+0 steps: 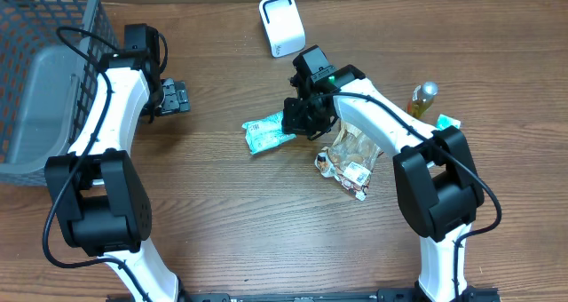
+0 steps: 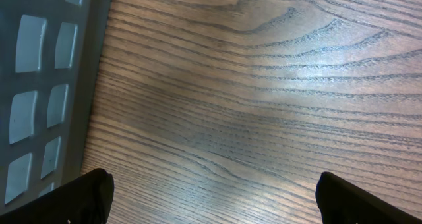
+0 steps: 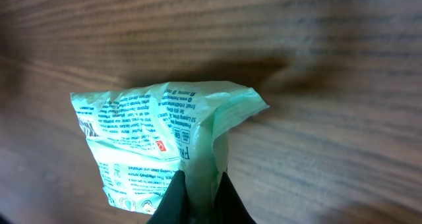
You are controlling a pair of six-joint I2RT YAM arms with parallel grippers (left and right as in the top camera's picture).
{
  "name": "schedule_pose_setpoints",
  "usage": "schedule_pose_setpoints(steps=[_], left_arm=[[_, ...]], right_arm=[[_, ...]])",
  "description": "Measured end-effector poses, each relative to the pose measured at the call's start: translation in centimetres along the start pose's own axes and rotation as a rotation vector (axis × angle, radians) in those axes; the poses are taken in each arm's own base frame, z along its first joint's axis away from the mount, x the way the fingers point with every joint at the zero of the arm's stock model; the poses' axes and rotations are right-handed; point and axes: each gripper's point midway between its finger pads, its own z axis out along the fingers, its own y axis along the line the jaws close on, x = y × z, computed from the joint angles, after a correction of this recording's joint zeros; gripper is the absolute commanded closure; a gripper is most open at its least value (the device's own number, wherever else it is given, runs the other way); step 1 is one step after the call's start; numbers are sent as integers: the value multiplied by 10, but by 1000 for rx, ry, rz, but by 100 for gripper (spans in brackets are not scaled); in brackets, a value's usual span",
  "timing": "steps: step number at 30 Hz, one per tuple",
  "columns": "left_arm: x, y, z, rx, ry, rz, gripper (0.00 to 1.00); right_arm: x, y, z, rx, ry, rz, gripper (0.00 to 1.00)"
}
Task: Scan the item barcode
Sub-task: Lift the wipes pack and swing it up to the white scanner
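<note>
The green packet (image 1: 266, 133) is near the middle of the table (image 1: 222, 222), its right end pinched between the closed fingers of the right gripper (image 1: 300, 117), while the left gripper (image 1: 175, 98) hangs spread wide and empty beside the basket (image 1: 40, 98) toward the left edge, and the white scanner (image 1: 281, 25) stands at the far edge.

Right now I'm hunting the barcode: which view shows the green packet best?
Right wrist: the green packet appears large, print visible, pinched by the right claw. Overhead shows it small. Left wrist shows only table and basket.
</note>
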Motion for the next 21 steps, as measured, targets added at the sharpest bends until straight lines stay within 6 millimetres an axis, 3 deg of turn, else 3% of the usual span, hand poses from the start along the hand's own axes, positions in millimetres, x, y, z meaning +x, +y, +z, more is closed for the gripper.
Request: schedule_pose_setpoints(steps=[5,15,21], left_arm=[[0,0,0,0,0,0,0],[0,0,0,0,0,0,0],[0,0,0,0,0,0,0]], right_arm=[[5,-1,-9,-20,25,-42,96],[22,28,-66,-145,7,-306,96],[23,29,-68,-148,8,-345,96]])
